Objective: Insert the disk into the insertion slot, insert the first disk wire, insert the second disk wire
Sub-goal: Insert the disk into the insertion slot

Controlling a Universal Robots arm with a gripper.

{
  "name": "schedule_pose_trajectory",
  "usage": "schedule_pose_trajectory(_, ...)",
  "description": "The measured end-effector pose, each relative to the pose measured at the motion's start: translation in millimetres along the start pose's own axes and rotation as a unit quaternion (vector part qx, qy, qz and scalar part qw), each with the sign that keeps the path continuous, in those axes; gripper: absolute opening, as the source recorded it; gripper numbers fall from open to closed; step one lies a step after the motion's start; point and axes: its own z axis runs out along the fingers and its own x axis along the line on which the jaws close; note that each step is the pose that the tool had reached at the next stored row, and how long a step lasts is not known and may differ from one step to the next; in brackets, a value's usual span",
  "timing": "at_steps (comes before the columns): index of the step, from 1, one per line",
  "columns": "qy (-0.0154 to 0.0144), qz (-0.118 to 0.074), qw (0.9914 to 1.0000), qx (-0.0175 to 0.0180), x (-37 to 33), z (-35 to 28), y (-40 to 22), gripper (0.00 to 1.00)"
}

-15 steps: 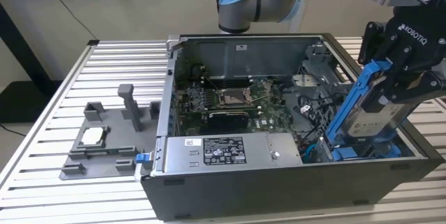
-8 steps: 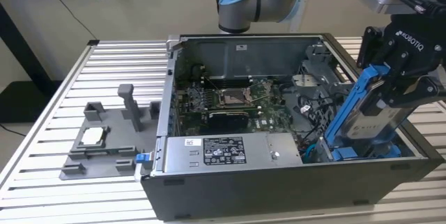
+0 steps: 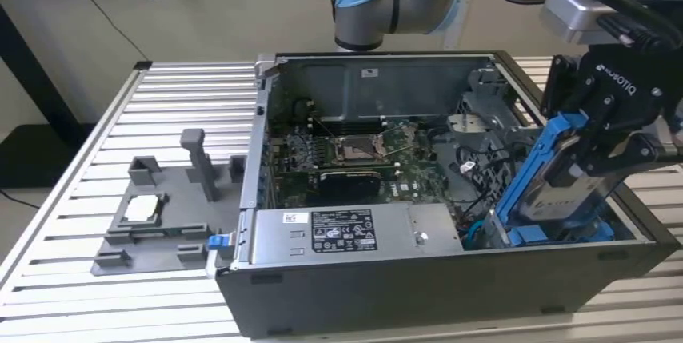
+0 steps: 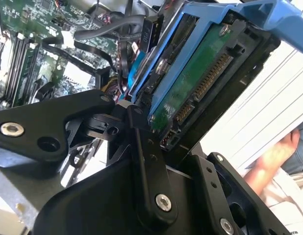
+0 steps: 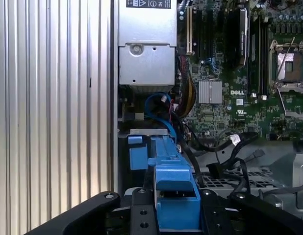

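1. On the exterior view's left, a grey fixture (image 3: pixel 149 235) lies on the slatted desk (image 3: pixel 64 199). A small square chip (image 3: pixel 142 209) sits in it.
2. In the middle stands an open case (image 3: pixel 427 287). Inside it are a green board (image 3: pixel 353 159) and, along the near wall, a silver box (image 3: pixel 341 235).
3. On the right, the gripper (image 3: pixel 597 147) hangs over the near right corner of the case. Its jaws are clenched on the disk (image 3: pixel 564 191), grasping the sides of its blue carrier.
4. The disk is tilted. Its upper end is above the case rim and its lower end is down at the slot (image 3: pixel 533 237) with blue tabs. I cannot tell if they touch.
5. In the second wrist view, the disk shows its green underside with bare connectors. Black wires (image 4: pixel 107 27) lie over the board beside it. A person's hand (image 4: pixel 281 152) is seen beyond the case.
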Motion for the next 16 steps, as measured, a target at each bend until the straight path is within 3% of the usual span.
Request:
schedule_pose_trajectory(9,0.0,0.0,1.0,0.0,0.6,15.6,-0.9,0.33)
schedule_pose_trajectory(16,0.0,0.0,1.0,0.0,0.6,17.7,-1.0,0.33)
